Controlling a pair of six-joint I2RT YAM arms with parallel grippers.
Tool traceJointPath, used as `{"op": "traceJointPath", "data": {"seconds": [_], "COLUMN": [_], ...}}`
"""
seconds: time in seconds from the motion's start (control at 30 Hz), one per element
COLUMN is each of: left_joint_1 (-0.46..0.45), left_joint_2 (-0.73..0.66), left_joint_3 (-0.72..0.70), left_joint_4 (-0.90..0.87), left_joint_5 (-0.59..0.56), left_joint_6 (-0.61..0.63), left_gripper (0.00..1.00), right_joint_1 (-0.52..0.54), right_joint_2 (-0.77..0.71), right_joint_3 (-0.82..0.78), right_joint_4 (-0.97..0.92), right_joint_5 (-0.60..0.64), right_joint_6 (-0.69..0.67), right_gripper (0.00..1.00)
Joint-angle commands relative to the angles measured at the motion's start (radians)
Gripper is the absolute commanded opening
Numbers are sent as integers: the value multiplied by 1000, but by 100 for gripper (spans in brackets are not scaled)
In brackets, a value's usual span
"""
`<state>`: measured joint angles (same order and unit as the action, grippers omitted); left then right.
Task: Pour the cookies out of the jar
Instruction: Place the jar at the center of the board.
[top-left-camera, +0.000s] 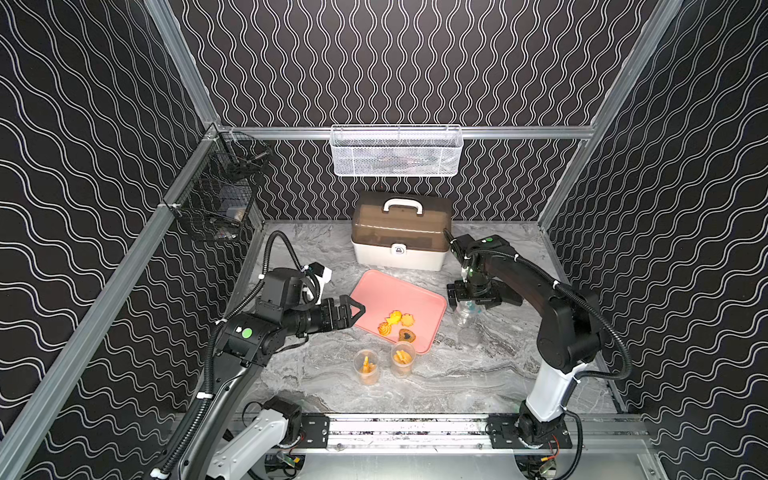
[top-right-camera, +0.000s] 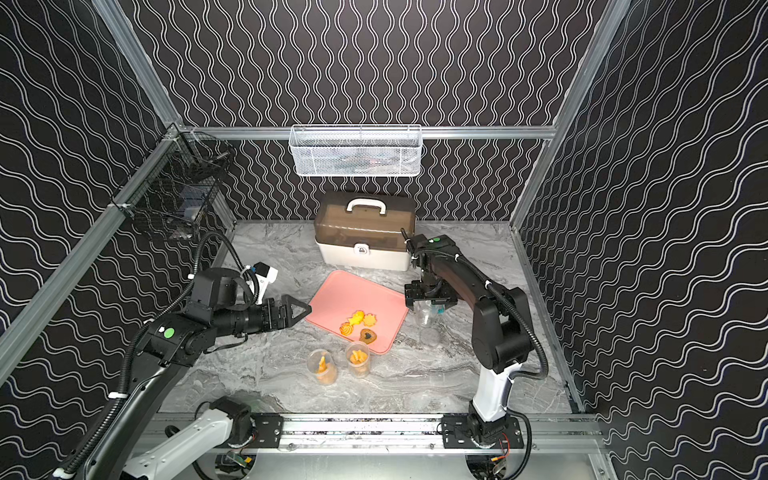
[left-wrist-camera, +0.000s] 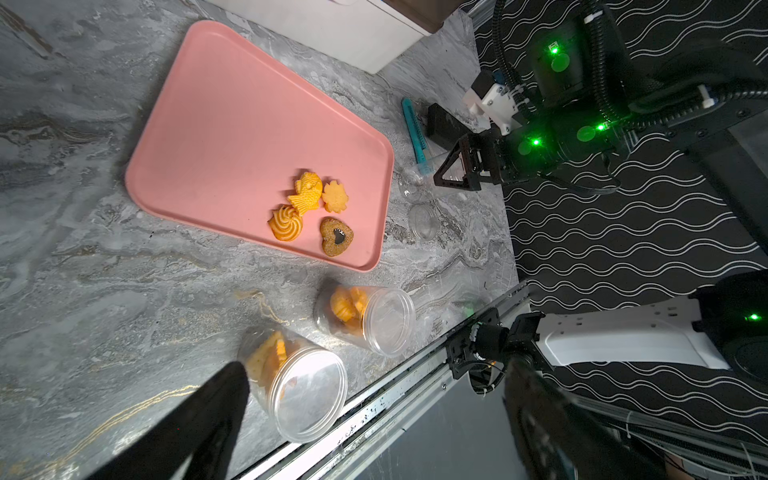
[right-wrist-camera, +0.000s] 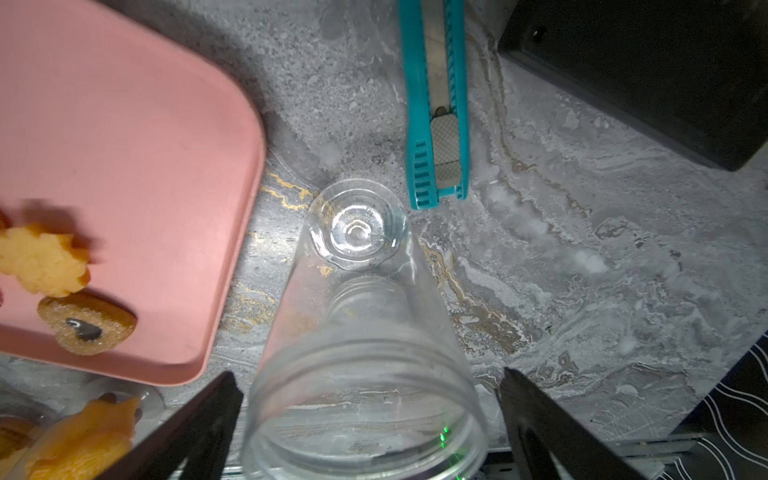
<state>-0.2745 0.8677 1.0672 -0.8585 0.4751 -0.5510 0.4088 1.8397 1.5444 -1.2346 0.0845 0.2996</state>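
While the right gripper (top-left-camera: 478, 300) hangs over the marble table (top-left-camera: 478, 374), its jaws stand wide open on either side of a clear, empty jar (right-wrist-camera: 361, 332) and touch neither wall; it grips nothing. This jar stands upright with its mouth up, just beside the right edge of the pink tray (top-left-camera: 386, 291). A clear lid (top-left-camera: 469, 336) lies on the table near it, and a teal utility knife (right-wrist-camera: 436, 104) lies just behind it. Four cookies (left-wrist-camera: 309, 212) sit in a loose cluster on the near end of the tray: a swirl, a flower, a ridged one and a brown heart with a dark centre. More cookies remain in two jars (top-left-camera: 366, 368) standing side by side at the tray's front edge; whether these are capped cannot be told. The left gripper (top-left-camera: 351, 311) is also open and empty, held slanting down just off the tray's left edge. The step appears to be letting go of the emptied jar. To do it well, the right gripper should rise straight up, keeping both jaws off the light plastic rim so the jar does not tip, and stay clear of the knife and lid before reaching for a full jar.
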Motion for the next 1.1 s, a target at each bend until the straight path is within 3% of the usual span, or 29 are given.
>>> {"op": "traceJointPath", "data": {"seconds": [0.0, 0.27, 0.5, 0.57, 0.83, 1.07], "left_joint_1": [-1, -2, -1, -2, -12, -24], "left_joint_2": [0, 2, -8, -6, -10, -28], "left_joint_3": [7, 12, 7, 0, -34, -86], "left_joint_4": [0, 4, 15, 30, 75, 62], "left_joint_5": [0, 5, 9, 31, 105, 99], "left_joint_6": [14, 16, 13, 10, 5, 7], "left_gripper": [99, 99, 99, 99, 99, 99], "right_joint_1": [1, 0, -1, -2, -1, 14], "right_joint_2": [-24, -127, -387, -463, -656, -732], "right_joint_3": [8, 35, -62, -103, -216, -296], "right_joint_4": [-16, 9, 197, 249, 272, 242], "right_joint_5": [10, 24, 74, 42, -276, -418], "right_joint_6": [4, 11, 43, 58, 74, 127], "right_gripper": [100, 100, 100, 100, 100, 100]}}
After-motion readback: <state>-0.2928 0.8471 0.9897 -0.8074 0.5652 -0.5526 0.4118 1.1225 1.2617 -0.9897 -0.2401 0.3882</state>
